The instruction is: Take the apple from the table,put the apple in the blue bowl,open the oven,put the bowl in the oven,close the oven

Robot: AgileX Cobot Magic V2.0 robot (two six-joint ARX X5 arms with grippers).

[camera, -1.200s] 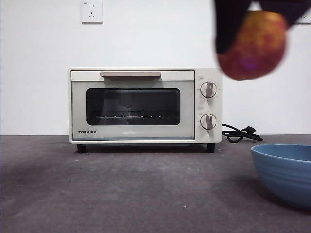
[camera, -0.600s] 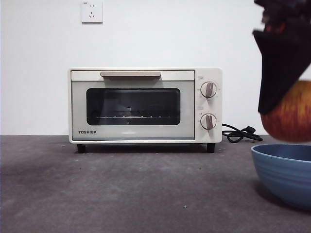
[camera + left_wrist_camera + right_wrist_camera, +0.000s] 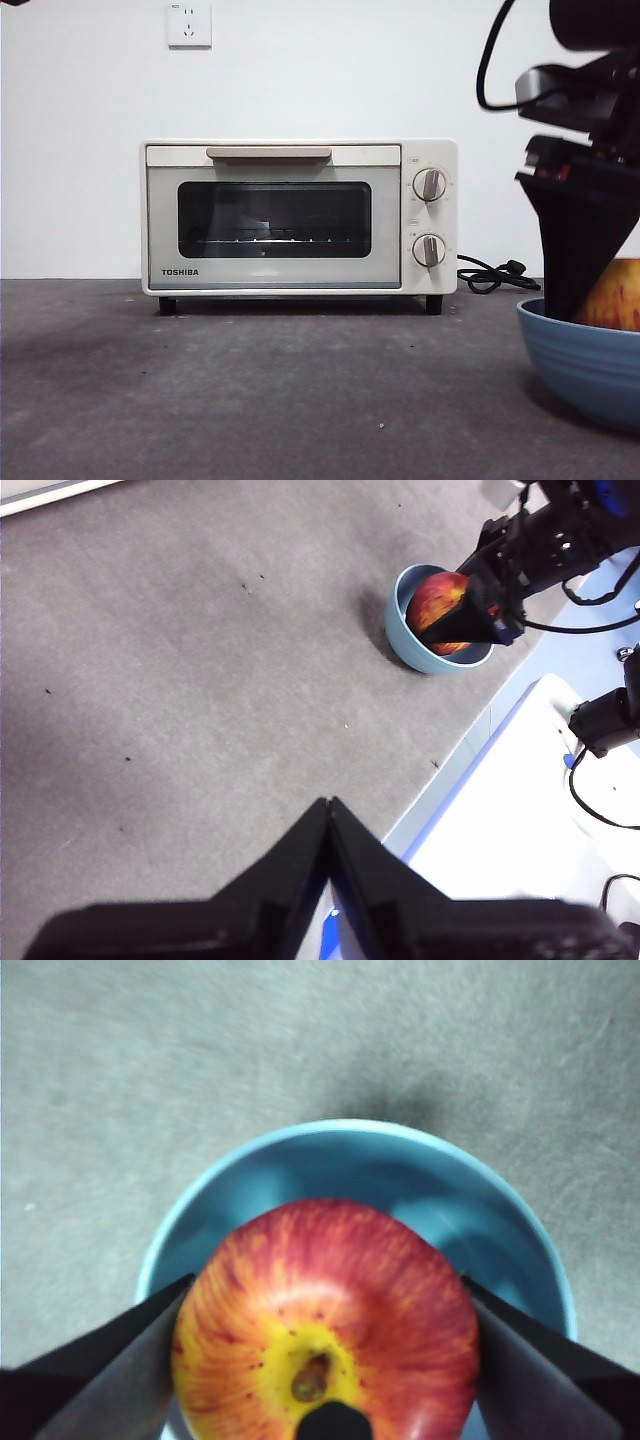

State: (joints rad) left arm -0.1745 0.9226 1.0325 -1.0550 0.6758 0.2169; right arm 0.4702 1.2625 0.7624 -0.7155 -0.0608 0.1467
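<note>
Apple (image 3: pixel 325 1325) sits clamped between the right gripper (image 3: pixel 325 1360) jaws, low inside the blue bowl (image 3: pixel 250 1175) for release; left gripper (image 3: pixel 328 825) waits, jaws together.

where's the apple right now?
The apple is clamped in the right tool, lowered into the blue bowl at the front view's right edge, to the right of the closed oven.

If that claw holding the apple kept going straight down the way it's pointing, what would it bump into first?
Most likely the inside of the blue bowl. The right gripper points down into it, jaws shut on the apple, so the apple would probably touch the bowl's bottom first, though the remaining gap is unclear.
</note>
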